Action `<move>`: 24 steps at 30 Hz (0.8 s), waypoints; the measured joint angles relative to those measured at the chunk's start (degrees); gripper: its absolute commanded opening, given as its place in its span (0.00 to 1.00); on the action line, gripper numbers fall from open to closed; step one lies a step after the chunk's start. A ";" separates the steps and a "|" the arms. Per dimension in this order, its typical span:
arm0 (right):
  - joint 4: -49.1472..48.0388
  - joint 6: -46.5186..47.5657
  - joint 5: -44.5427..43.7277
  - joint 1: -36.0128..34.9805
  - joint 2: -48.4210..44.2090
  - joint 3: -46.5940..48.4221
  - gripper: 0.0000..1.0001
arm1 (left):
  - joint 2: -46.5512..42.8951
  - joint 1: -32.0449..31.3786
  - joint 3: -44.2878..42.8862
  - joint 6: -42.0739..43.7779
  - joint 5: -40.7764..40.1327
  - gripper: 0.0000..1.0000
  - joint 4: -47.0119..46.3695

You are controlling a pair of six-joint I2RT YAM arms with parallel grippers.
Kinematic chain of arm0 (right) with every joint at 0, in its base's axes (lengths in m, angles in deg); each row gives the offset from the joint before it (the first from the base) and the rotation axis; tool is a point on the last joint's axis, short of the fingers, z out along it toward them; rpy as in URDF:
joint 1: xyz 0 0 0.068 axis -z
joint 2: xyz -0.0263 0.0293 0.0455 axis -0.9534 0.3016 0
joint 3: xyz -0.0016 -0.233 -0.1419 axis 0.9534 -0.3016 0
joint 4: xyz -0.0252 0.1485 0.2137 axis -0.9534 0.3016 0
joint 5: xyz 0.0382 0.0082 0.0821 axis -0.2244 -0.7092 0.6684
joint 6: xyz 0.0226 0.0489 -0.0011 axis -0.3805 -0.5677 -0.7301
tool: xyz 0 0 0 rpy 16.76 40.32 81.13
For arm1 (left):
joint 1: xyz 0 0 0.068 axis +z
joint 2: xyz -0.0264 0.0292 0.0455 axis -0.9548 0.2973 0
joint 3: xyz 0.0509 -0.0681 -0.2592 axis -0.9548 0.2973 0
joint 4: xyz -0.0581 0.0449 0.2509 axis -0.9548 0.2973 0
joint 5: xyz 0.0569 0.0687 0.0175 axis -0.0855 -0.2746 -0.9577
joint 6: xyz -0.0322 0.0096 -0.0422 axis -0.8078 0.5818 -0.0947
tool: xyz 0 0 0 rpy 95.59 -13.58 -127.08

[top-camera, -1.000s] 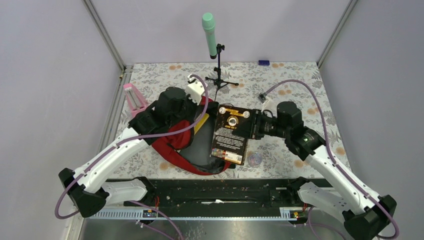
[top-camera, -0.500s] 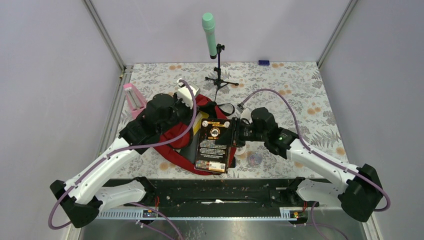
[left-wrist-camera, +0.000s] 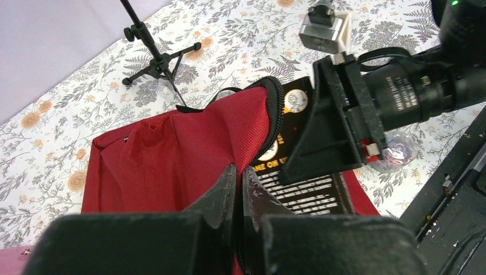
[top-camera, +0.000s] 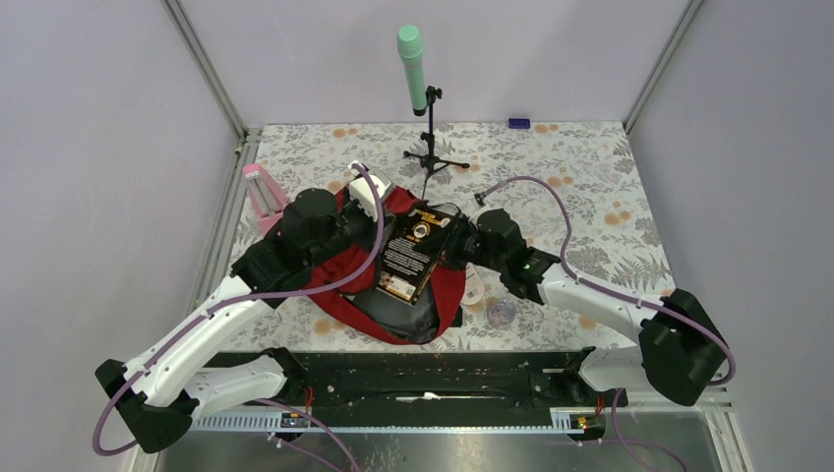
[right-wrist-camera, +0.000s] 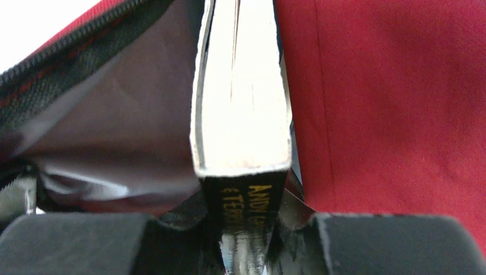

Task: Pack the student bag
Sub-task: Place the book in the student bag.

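**Desk:** What does the frame show?

**Photographer:** A robot's right jaws, clamped tight on the spine end of a black book (top-camera: 411, 254), angle it into the mouth of a red bag (top-camera: 447, 295). The bag lies on the floral tabletop (top-camera: 590, 177), directly under both sets of jaws. The left jaws are pinched almost shut on the bag's zip edge and hold the flap up just beside the book.

**Desk:** What does the step call for?

**Photographer:** As I read it, a straight, slow push. From the right jaws, the book's far edge sits with grey lining to its left and red fabric to its right. It should slide ahead along that lining without twisting. The left jaws ought to hold the rim high and taut so the book's corner doesn't snag the zip. The right jaws should let go only once the book is well inside, or it could tip back out.

**Desk:** And the count?

**Photographer:** One bag and one book. One green microphone (top-camera: 412, 59) stands on a tripod well beyond both jaws. One pink holder (top-camera: 262, 192) sits out past the left jaws. One clear round piece (top-camera: 502, 313) lies near the right jaws. One small blue thing (top-camera: 518, 124) lies at the far edge.
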 measured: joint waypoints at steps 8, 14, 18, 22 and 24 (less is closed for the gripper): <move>-8.28 -2.49 -6.69 -3.30 7.45 1.88 0.00 | 0.00 0.11 0.00 0.04 0.46 0.00 -0.02; -16.35 -1.79 -17.44 -8.24 10.08 1.88 0.00 | 0.00 0.26 0.00 0.00 1.38 0.00 -0.11; -24.57 0.74 -24.24 -10.80 16.28 2.75 0.00 | 0.00 1.27 0.00 -0.24 2.51 0.00 -0.85; -27.28 2.73 -27.45 -11.96 25.40 8.04 0.00 | 0.00 2.14 0.00 -0.63 3.43 0.00 -1.31; -27.32 4.31 -28.83 -12.31 27.93 9.68 0.00 | 0.00 2.23 0.00 -0.70 3.69 0.00 -1.31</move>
